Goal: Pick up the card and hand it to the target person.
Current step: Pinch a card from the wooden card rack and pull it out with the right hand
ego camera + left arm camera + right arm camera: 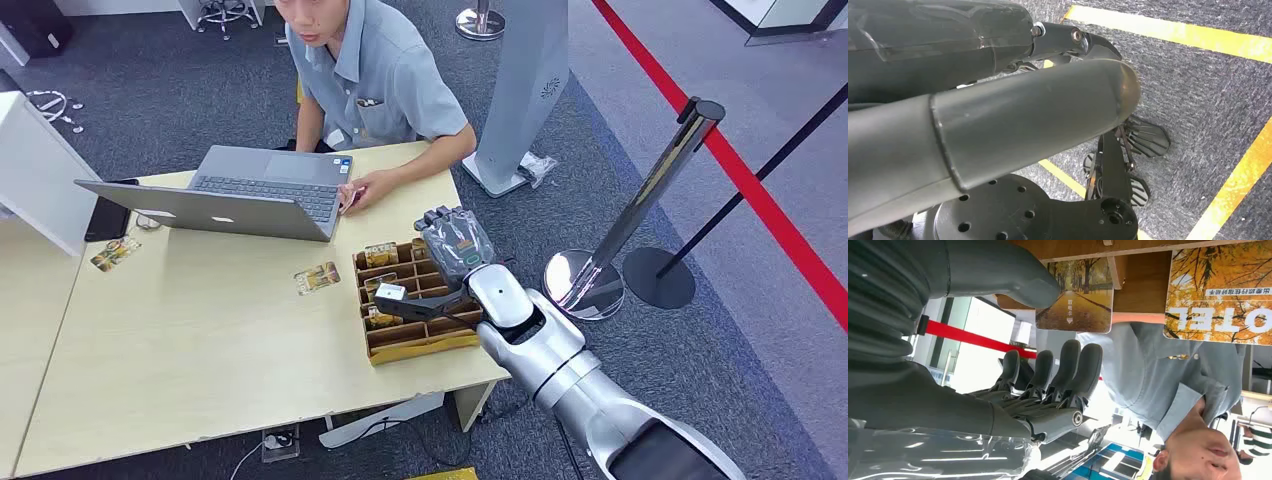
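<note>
A brown divided card box (420,345) sits at the table's near right corner with several autumn-print cards upright in it. My right hand (455,245) hovers over the box, fingers straight and the wrist camera's bracket stretched across the compartments, holding nothing. In the right wrist view the hand (1048,390) is spread, its thumb tip just beside a small card (1074,295); a larger card (1218,290) stands further along. A loose card (317,278) lies flat on the table left of the box. The person (370,70) sits behind the laptop. My left hand (1023,120) hangs over the floor, empty.
An open grey laptop (240,195) stands on the wooden table (200,350) before the person, whose hand (362,190) rests beside it. Another card (115,253) and a dark phone (107,218) lie at the far left. A chrome stanchion (600,260) stands right of the table.
</note>
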### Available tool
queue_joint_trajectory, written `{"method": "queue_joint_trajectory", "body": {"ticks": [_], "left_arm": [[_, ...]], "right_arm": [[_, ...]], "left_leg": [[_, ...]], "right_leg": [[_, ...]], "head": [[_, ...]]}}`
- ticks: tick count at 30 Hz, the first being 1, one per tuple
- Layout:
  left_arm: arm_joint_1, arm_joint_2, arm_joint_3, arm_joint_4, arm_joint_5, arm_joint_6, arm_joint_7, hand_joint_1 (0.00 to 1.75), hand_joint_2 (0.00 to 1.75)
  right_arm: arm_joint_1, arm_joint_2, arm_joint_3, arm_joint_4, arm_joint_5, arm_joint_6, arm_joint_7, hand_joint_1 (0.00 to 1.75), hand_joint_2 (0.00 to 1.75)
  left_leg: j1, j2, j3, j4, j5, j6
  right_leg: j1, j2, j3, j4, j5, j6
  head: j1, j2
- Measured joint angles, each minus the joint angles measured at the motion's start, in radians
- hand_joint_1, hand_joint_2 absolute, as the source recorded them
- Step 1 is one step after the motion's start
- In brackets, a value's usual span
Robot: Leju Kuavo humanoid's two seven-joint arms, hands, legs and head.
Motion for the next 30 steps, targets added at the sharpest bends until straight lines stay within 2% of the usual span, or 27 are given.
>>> {"method": "queue_joint_trajectory", "body": {"ticks": [19, 30], "left_arm": [[0.000, 0.000, -0.006, 0.000, 0.000, 0.000, 0.000, 0.00, 0.00], [0.000, 0.000, -0.006, 0.000, 0.000, 0.000, 0.000, 0.00, 0.00]], "right_arm": [[-0.002, -0.001, 0.000, 0.044, -0.001, -0.004, 0.005, 1.03, 1.75], [-0.006, 0.000, 0.000, 0.050, 0.001, -0.016, 0.003, 1.01, 1.75]], "left_leg": [[0.000, 0.000, 0.000, 0.000, 0.000, 0.000], [0.000, 0.000, 0.000, 0.000, 0.000, 0.000]], "right_leg": [[0.000, 0.000, 0.000, 0.000, 0.000, 0.000], [0.000, 0.000, 0.000, 0.000, 0.000, 0.000]], "head": [[0.000, 0.000], [0.000, 0.000]]}}
